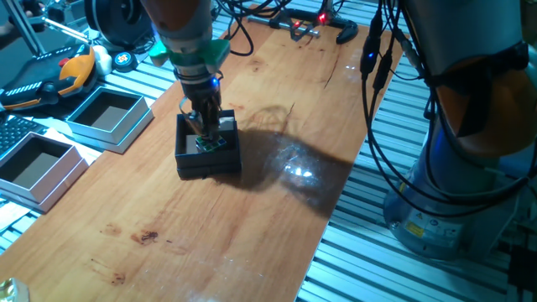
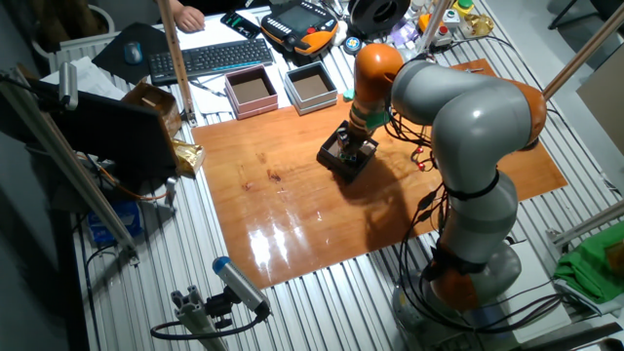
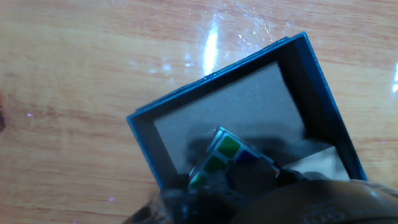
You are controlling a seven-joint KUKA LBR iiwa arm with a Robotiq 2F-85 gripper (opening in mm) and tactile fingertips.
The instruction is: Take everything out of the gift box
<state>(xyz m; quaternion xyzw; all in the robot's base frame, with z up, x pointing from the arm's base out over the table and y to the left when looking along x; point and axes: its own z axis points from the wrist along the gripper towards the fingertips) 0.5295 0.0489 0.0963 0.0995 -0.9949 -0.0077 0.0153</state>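
In one fixed view the arm reaches straight down over the wooden bench [image 1: 252, 210], and its hand [image 1: 205, 132] is lowered into the small black gift box [image 1: 208, 157], which sits flat near the middle of the board. Between the fingertips a speck of green and white marks the puzzle cube [image 1: 207, 144], low inside the box walls. Two light-blue boxes [image 1: 107, 117] with brown insides stand well apart from it along the bench's far edge, one beside the other. In the other fixed view the grey and orange arm bends over from the right, the hand [image 2: 351, 148] is down in the same black box [image 2: 347, 159], and the two pale boxes [image 2: 252, 92] lie beyond it, near a keyboard [image 2: 210, 58]; the cube is too small to make out here. In the hand view the box [image 3: 142, 134] fills about a third of the picture, set at an angle on the wood, with its dark grey floor showing. The cube [image 3: 222, 158] sits tilted near the lower wall, green squares facing up, with the dark blurred bulk of the hand just below and partly over it. A pale patch at the lower right corner of the floor may be the beige block [image 3: 323, 163], but it is unclear. Whether the fingers are clamped on the cube or merely around it, I cannot tell.
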